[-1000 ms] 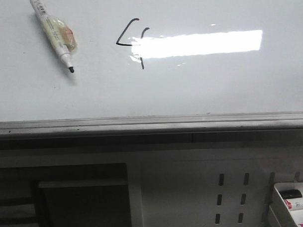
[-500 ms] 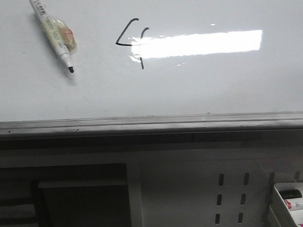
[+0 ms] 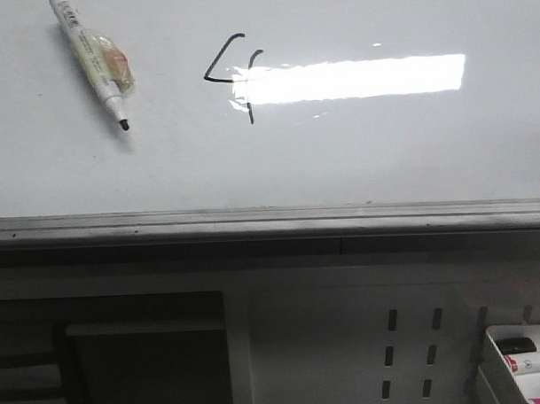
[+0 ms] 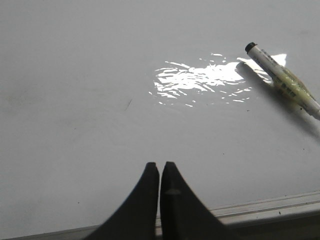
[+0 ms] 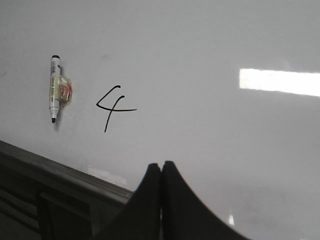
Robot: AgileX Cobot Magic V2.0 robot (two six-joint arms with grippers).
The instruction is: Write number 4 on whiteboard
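Note:
The whiteboard (image 3: 357,155) lies flat, glossy white, with a bright light reflection and a grey metal ledge (image 3: 271,221) along its near edge. The number 4 (image 3: 234,75) is drawn on it in thin black strokes, and it also shows in the right wrist view (image 5: 112,106). A white marker (image 3: 92,57) with its cap off lies on the board left of the 4; it also shows in the left wrist view (image 4: 282,80) and the right wrist view (image 5: 55,89). My left gripper (image 4: 160,166) is shut and empty above the board near the ledge. My right gripper (image 5: 161,166) is shut and empty.
A white tray (image 3: 524,357) with spare markers sits at the lower right, below the board. A perforated metal panel (image 3: 408,352) and a dark shelf opening (image 3: 142,357) lie under the ledge.
The view has shifted very slightly. The marker and the 4 stay where they were.

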